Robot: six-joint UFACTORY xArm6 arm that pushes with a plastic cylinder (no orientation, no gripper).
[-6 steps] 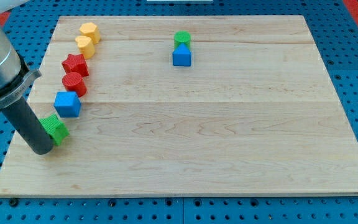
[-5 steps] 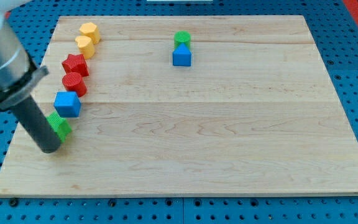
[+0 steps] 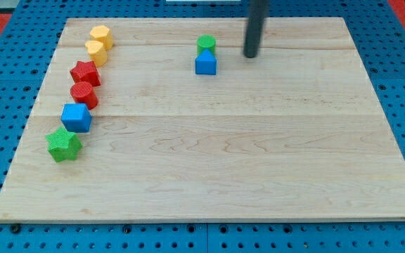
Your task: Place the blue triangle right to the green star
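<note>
The blue triangle (image 3: 205, 63) sits near the board's top middle, touching a green cylinder (image 3: 206, 44) just above it. The green star (image 3: 63, 145) lies at the board's left edge, low down. My tip (image 3: 250, 55) is on the board just right of the blue triangle and slightly above it, with a small gap between them. The rod rises from there to the view's top.
A column of blocks runs up the left side above the green star: a blue cube (image 3: 76, 117), a red cylinder (image 3: 84, 94), a red star (image 3: 85, 72) and two yellow blocks (image 3: 95, 50) (image 3: 101, 35). The wooden board (image 3: 259, 154) lies on a blue pegboard.
The rod has left the green star at the lower left and now stands at the top middle, right of the blue triangle. The star has shifted slightly; the other blocks have not moved.
</note>
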